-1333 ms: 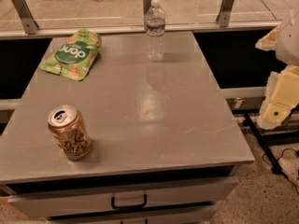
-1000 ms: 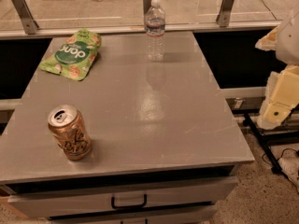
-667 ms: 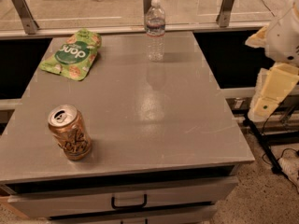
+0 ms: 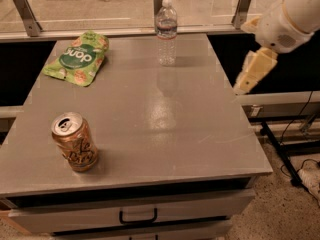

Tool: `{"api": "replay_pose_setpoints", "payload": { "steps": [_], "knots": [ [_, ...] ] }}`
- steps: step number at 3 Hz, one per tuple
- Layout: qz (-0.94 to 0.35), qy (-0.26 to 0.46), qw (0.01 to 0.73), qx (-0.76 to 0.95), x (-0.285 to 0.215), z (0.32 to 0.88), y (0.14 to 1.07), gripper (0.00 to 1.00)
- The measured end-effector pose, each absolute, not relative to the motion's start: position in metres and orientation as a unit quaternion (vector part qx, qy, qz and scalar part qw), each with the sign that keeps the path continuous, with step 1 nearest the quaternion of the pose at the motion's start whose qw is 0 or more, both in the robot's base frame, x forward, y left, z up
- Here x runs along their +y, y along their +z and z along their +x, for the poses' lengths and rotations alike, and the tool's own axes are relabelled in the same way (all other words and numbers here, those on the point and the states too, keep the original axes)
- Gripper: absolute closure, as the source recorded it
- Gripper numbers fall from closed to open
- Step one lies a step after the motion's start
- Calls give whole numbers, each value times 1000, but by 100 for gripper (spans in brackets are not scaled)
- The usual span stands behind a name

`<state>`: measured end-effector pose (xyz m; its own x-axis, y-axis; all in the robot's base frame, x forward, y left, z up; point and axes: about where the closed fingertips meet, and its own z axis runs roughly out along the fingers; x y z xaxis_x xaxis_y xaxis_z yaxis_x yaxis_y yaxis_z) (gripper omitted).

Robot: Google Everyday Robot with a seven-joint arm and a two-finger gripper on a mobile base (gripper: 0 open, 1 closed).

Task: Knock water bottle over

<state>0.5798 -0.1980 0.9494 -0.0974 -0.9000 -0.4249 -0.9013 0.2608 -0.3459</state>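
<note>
Though upright, water bottle (image 4: 166, 34) left of gripper (image 4: 246, 82)

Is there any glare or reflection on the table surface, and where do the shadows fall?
Camera view: a pale glare patch lies near the middle of the table. The water bottle is mirrored faintly in the surface just in front of it. The can casts a soft shadow to its right. The gripper hangs beyond the table's right edge.

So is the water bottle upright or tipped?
Upright: the water bottle stands cap-up near the table's far edge; the gripper hangs beyond its right edge, not touching.
</note>
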Motion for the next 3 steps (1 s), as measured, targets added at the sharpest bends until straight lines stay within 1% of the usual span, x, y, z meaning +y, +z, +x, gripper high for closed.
{"api": "replay_pose_setpoints", "payload": {
  "steps": [1, 2, 3],
  "knots": [
    [-576, 33, 353, 737, -185, 644, 945, 0],
    [-543, 83, 412, 727, -166, 695, 943, 0],
    [-516, 153, 456, 709, -140, 734, 938, 0]
  ]
}}
